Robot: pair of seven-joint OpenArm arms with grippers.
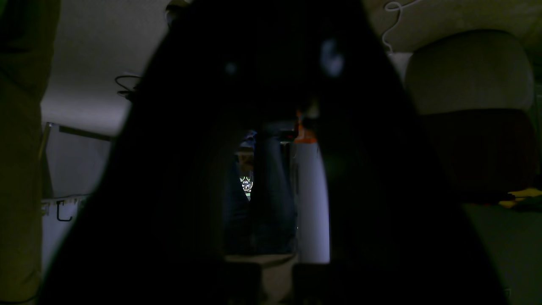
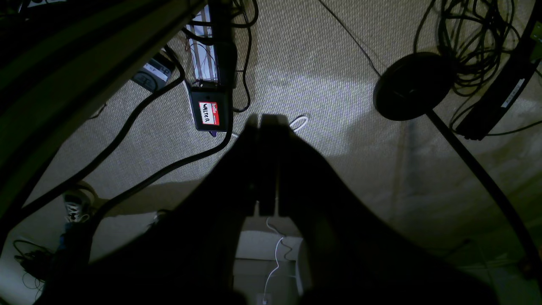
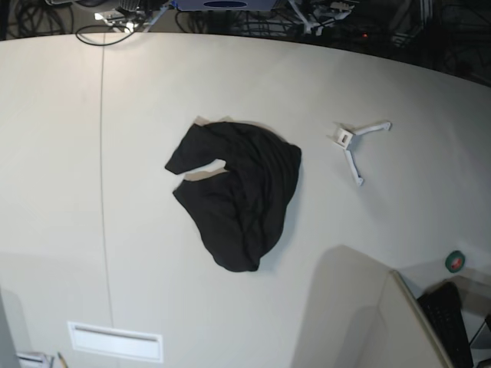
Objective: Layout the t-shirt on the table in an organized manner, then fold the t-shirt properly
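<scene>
In the left wrist view, the left gripper (image 1: 277, 271) is filling most of the picture as a dark wedge. Its jaws are sitting closed at the bottom edge and gripping nothing. Beyond it a dim room is showing: a pale upright column (image 1: 312, 199), a rounded chair back (image 1: 470, 72) at the right, and a curled white cable (image 1: 391, 21) above.

In the right wrist view, the right gripper (image 2: 266, 120) is pointing down at a woven carpet (image 2: 338, 84). Its two fingers are pressing together, with nothing between them. A black box with a red and white name label (image 2: 209, 113) is lying just beside the fingertips, thick black cables (image 2: 127, 140) are running across the left, and a round black stand base (image 2: 413, 87) is sitting at the upper right next to a tangle of wires. Neither wrist view is showing the shirt.

In the base view, no arm is appearing over the table (image 3: 61, 153). The t-shirt (image 3: 242, 192) is lying near the middle of it, black, crumpled and bunched into an uneven heap, with one sleeve poking out towards the left. A white Y-shaped plastic piece (image 3: 354, 146) is resting well apart to its right, a white rectangular plate (image 3: 115, 341) is sitting near the lower left edge, and a small green round thing (image 3: 456, 261) is lying at the far right. A thin seam line is running straight down the tabletop left of the shirt.
</scene>
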